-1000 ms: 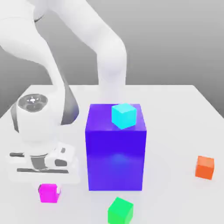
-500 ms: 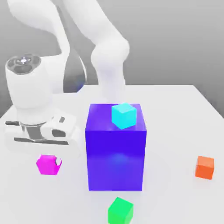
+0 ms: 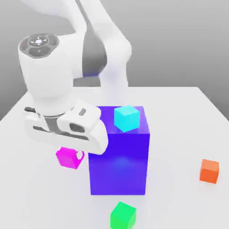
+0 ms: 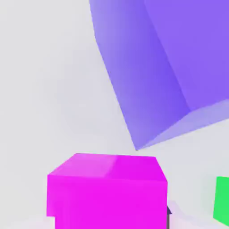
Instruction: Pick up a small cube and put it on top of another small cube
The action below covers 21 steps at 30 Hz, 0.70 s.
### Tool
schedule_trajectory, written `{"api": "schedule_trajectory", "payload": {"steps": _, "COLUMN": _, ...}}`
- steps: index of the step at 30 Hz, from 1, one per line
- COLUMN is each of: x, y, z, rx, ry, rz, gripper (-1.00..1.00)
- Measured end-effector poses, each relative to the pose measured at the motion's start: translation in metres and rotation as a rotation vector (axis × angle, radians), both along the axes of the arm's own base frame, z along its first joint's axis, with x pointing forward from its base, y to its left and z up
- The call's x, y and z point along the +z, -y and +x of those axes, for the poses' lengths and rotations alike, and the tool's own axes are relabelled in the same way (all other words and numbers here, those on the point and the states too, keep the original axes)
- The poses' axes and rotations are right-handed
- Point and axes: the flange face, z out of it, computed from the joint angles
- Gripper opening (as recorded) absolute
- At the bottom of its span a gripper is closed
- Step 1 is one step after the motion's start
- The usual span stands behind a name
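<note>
The tool is clamped tight on the small cube, carrying it off the surface just beside the big blue-violet block. Looks light, rigid and glossy-slick, so flat opposite faces are the safe hold.

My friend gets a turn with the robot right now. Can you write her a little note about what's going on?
Claw: shut on the magenta cube, carried above the table, beside the big blue block.
Cyan cube: on top of the blue block.
Done: magenta cube picked up.
Left: set it on another small cube, probably the cyan one, then let go.
</note>
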Motion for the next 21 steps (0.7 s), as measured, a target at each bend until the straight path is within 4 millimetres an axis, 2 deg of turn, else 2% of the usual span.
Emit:
{"api": "schedule_trajectory", "payload": {"steps": 10, "x": 0.001, "y": -0.054, "z": 0.019, "rx": -0.151, "ry": 0.028, "rz": -0.030, "gripper": -1.00}}
{"api": "schedule_trajectory", "payload": {"steps": 21, "x": -0.023, "y": -0.107, "z": 0.032, "rx": -0.309, "ry": 0.125, "rz": -0.083, "gripper": -1.00}}
